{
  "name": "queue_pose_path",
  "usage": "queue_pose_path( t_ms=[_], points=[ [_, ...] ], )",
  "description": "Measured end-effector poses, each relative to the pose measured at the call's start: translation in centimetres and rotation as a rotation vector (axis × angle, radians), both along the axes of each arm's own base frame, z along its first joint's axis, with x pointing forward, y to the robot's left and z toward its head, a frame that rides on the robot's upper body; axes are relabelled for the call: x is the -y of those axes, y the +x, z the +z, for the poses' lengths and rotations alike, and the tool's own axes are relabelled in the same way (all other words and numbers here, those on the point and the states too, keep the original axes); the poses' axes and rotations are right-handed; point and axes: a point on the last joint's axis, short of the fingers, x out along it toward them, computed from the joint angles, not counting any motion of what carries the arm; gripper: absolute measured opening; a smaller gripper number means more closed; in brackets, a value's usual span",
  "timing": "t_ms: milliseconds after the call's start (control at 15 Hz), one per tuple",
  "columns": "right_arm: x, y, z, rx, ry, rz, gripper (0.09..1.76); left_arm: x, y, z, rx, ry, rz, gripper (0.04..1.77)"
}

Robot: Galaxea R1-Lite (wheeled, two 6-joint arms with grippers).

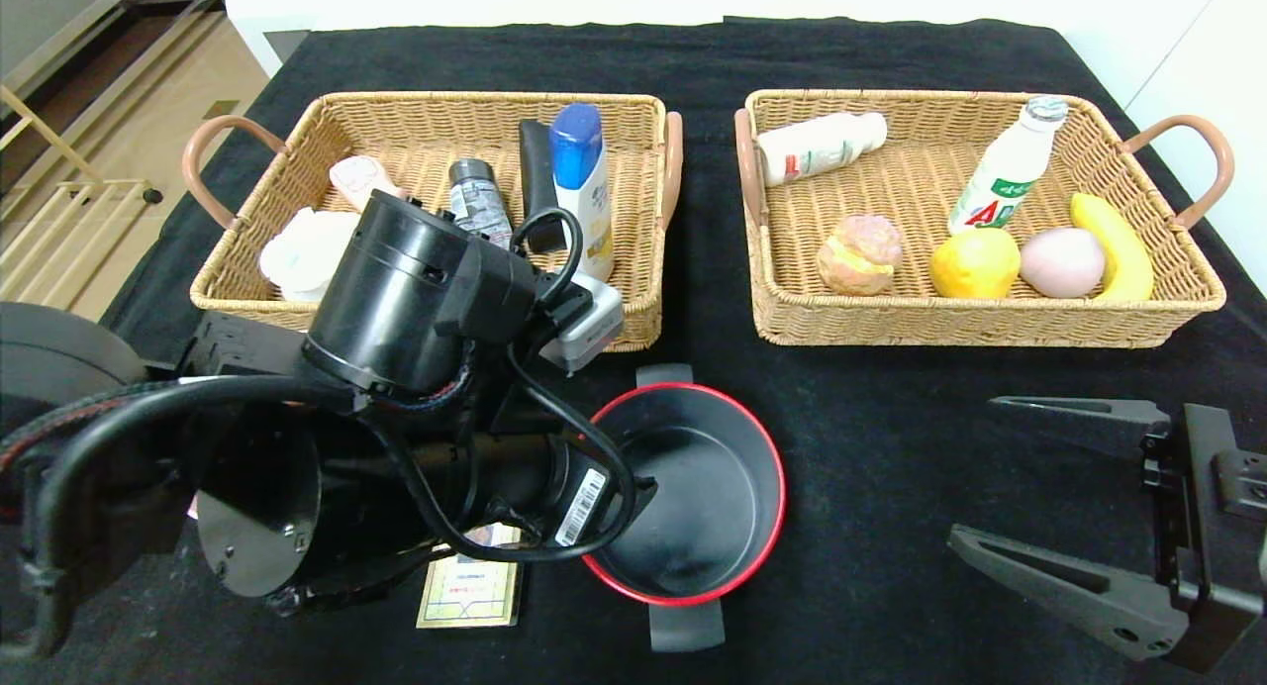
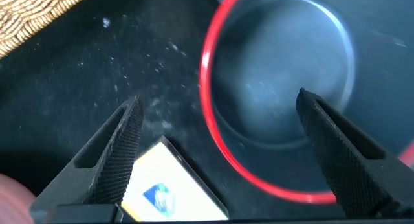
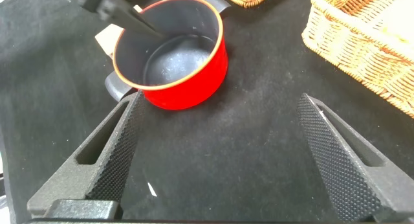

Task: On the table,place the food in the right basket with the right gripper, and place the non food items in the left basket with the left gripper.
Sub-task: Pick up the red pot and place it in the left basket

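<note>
Food's all in my right basket [image 1: 1178,299] already, so my right gripper [image 1: 1000,477] just sits spread and empty. Left on the table: the red pot [image 1: 693,487], a small card [image 1: 470,591] and a pink bowl. My left gripper [image 2: 217,149] hangs wide apart straddling the pot's rim, nothing grabbed yet.

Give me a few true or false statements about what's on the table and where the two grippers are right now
1. The red pot sits inside the left basket. False: it stands on the black cloth, in front of the baskets.
2. The banana lies in the right basket. True.
3. The left gripper is shut on the pot's rim. False: it is open, one finger over the pot, the other outside it.
4. The right gripper is open and holds nothing. True.
5. A small card lies on the cloth beside the pot. True.
</note>
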Motion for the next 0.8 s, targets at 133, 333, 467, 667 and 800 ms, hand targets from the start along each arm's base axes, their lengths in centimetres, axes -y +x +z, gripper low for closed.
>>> queue_pose_path(
  t_ms=[133, 333, 467, 667, 800],
  points=[
    [0.0, 0.0, 0.0, 0.0, 0.0, 0.001, 1.71, 0.3, 0.6, -0.3, 0.001, -0.001, 0.006, 1.71],
    [0.0, 0.0, 0.0, 0.0, -0.001, 0.001, 1.71, 0.8, 1.2, -1.1, -0.017, 0.013, 0.01, 1.71],
    [0.0, 0.0, 0.0, 0.0, -0.001, 0.001, 1.71, 1.1, 1.5, -1.6, -0.031, 0.026, 0.009, 1.71],
    [0.0, 0.0, -0.1, -0.002, -0.002, 0.001, 1.71, 1.4, 1.9, -2.3, -0.048, 0.039, 0.008, 1.72],
    [0.0, 0.0, -0.1, -0.003, -0.002, 0.001, 1.71, 1.5, 2.0, -2.6, -0.059, 0.036, 0.017, 1.72]
  ],
)
